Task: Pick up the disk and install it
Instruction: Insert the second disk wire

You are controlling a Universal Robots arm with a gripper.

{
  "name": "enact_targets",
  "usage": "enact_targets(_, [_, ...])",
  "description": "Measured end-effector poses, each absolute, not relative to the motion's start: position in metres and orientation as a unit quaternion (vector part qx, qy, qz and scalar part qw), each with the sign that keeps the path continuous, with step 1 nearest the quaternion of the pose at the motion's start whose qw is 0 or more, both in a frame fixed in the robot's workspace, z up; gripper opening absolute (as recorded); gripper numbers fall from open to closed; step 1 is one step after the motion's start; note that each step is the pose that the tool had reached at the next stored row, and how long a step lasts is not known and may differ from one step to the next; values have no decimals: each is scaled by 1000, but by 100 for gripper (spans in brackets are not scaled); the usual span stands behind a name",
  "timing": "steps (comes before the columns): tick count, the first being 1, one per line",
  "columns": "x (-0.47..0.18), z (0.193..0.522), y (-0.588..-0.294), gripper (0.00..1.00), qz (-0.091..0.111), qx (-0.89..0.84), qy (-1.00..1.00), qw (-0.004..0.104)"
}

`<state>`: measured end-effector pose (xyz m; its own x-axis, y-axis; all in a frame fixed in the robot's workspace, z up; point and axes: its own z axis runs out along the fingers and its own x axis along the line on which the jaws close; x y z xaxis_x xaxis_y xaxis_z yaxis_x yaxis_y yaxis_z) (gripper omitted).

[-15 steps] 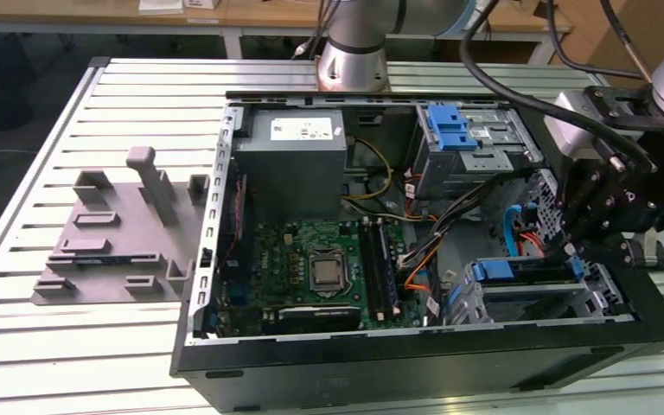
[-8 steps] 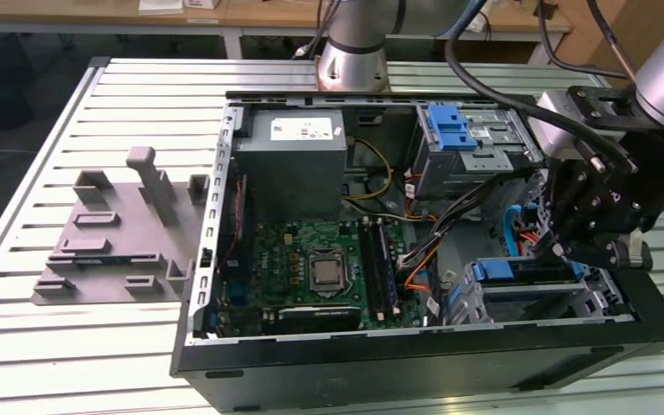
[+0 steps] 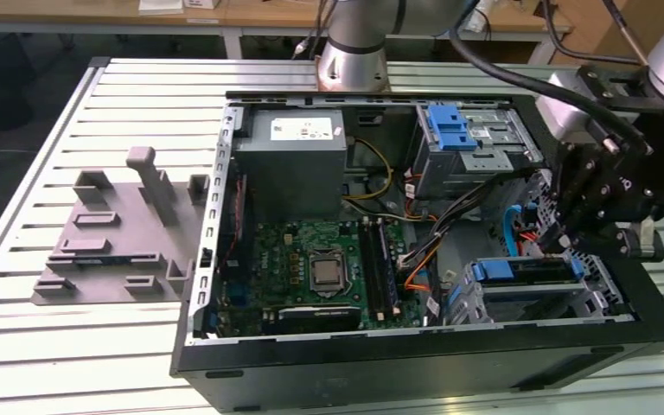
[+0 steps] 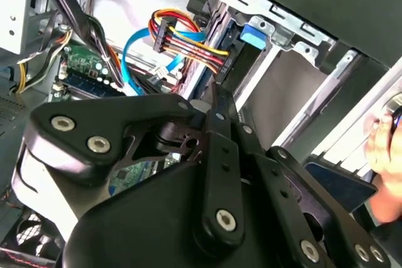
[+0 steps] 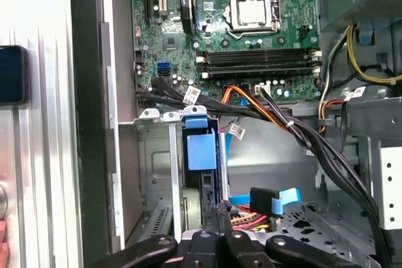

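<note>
The gripper's (image 5: 218, 213) fingers are pressed together, holding nothing, just beside the disk (image 5: 202, 149). The disk sits in the drive cage (image 5: 154, 155), its blue carrier end outward. The exterior view shows the gripper (image 3: 557, 246) over the open computer case (image 3: 424, 354); the second wrist view catches a hand (image 4: 384, 152).

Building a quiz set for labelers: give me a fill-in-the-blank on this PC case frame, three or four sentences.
1. The computer case lies with its side panel ____.
2. The disk in its bay has a carrier coloured ____.
3. The pincer hangs right by the ____.
4. On the table, at the exterior view's left of the case, sits a grey ____.

Missing words: off; blue; disk; fixture
</note>
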<state>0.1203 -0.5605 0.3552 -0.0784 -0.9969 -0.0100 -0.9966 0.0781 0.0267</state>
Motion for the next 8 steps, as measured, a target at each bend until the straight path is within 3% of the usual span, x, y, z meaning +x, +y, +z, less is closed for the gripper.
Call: enact_targets(8, [102,360,-560,11,-11,679,-734,0])
